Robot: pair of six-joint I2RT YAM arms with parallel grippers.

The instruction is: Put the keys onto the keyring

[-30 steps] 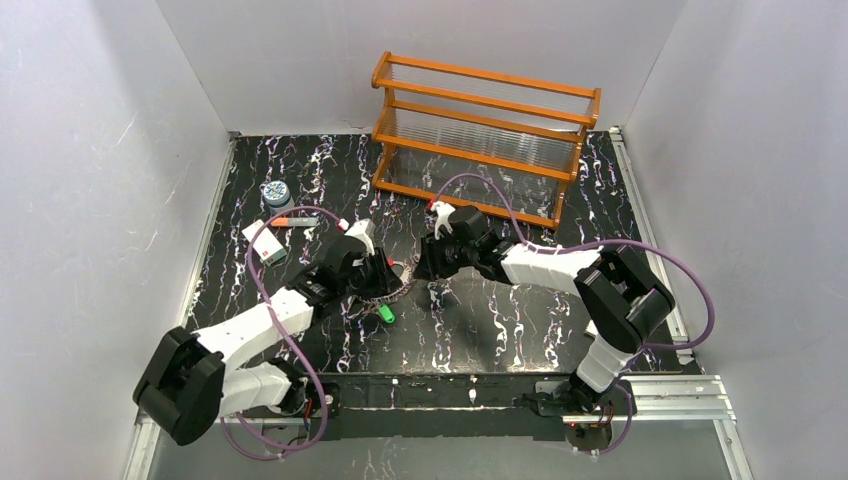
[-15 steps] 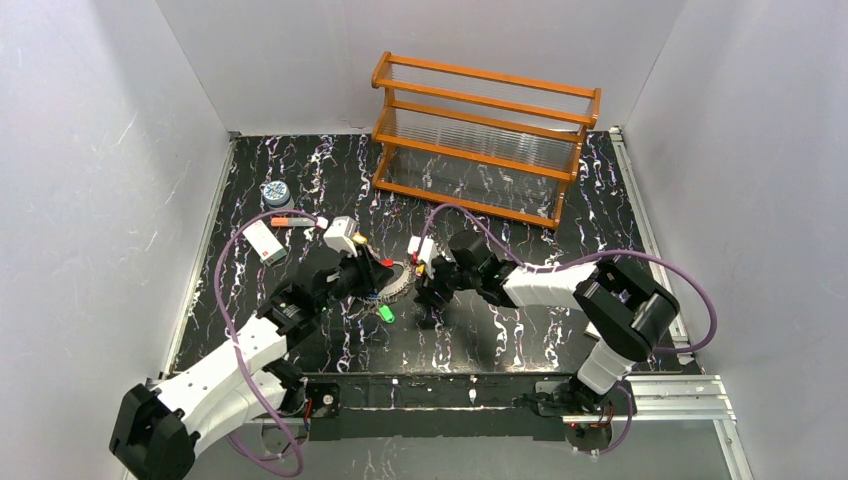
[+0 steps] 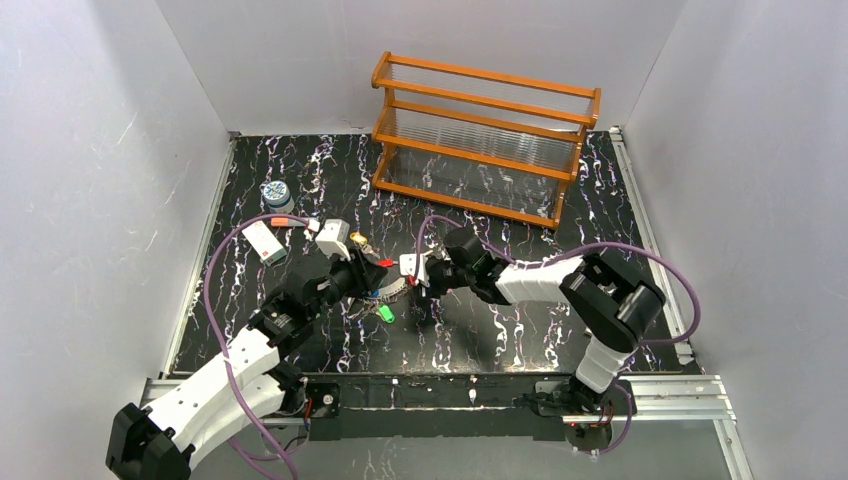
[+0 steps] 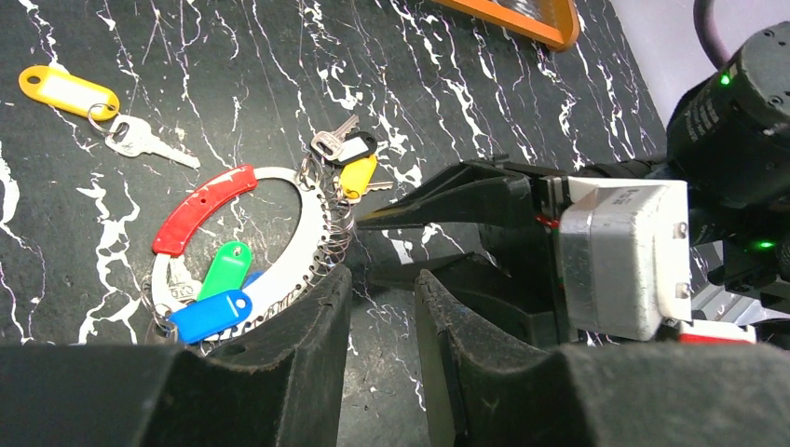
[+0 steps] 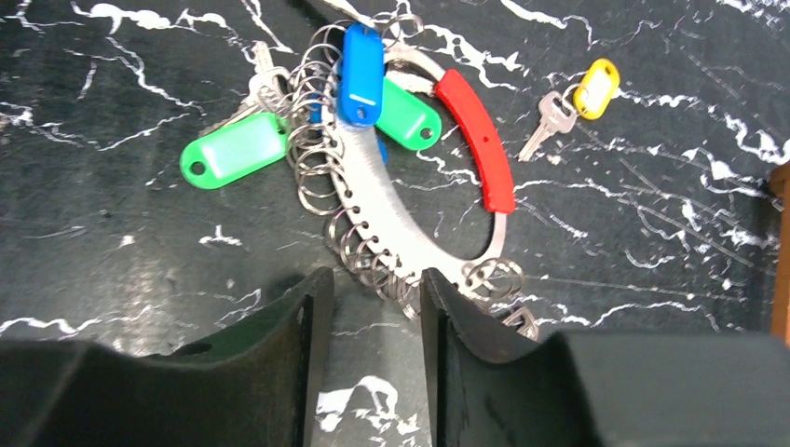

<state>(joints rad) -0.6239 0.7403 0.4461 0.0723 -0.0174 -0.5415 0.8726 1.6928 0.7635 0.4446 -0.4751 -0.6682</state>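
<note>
Two grippers close on the keyring (image 5: 391, 200) near the table's (image 3: 480, 340) middle.
Left gripper (image 4: 382, 279) and right gripper (image 5: 371, 279) face each other, jaws parted, holding nothing. The ring lies flat between them, just ahead of both. A yellow key (image 5: 596, 88) lies loose beyond it, toward the far edge.

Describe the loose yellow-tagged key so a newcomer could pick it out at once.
On the black marbled table, find the white keyring with its red curved piece. Just outside that red piece lies the yellow-tagged key. Unlike the green tags and blue tag crowded on the ring, it lies alone, a silver key on its own small loop.
</note>
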